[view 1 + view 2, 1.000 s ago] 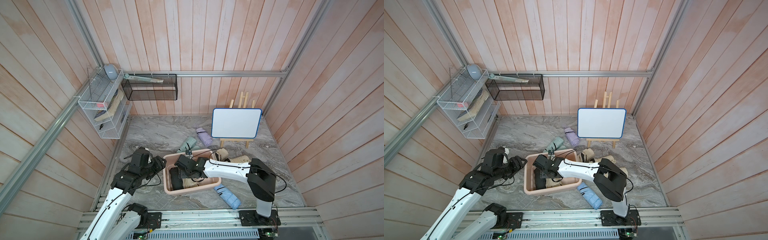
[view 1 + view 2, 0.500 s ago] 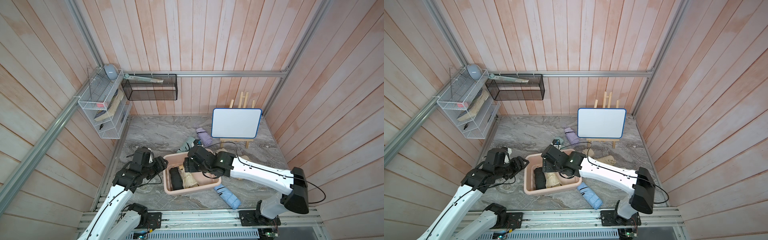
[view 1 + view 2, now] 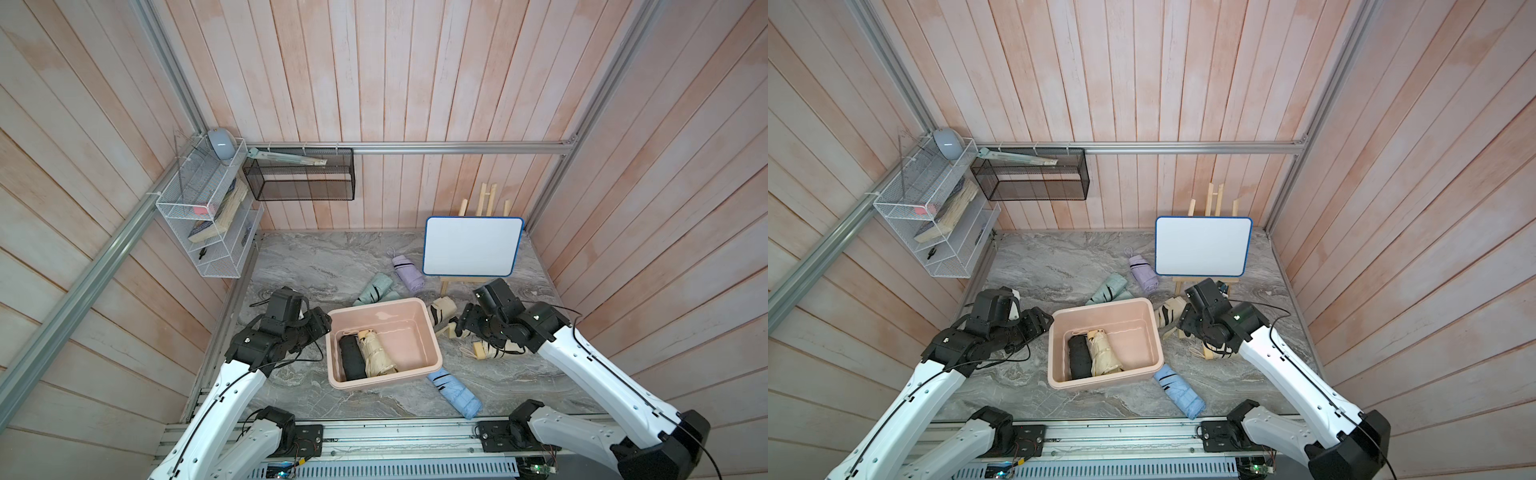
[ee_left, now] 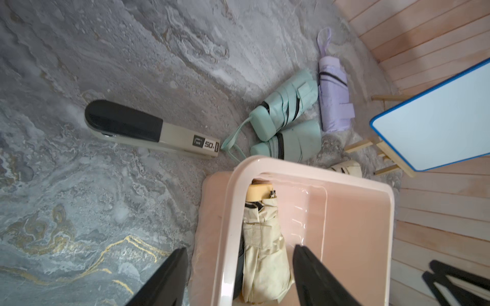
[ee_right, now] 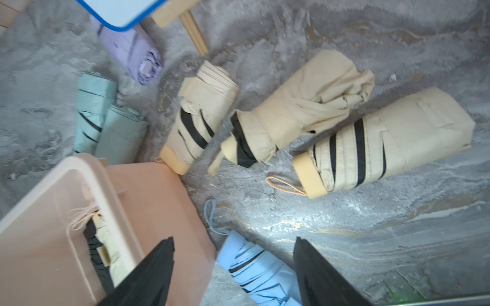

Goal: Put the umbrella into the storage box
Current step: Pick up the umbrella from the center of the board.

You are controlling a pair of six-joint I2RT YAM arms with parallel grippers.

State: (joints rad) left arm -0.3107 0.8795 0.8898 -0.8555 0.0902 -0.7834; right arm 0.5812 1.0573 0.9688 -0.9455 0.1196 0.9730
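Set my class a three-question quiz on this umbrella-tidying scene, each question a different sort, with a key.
1. How many umbrellas lie in the storage box?
2. True or false: the right gripper grips an umbrella.
3. The light blue umbrella is: a) inside the box, b) on the tabletop beside the box, c) lifted in mid-air.
Key: 1. Two. 2. False; it is open and empty. 3. b.
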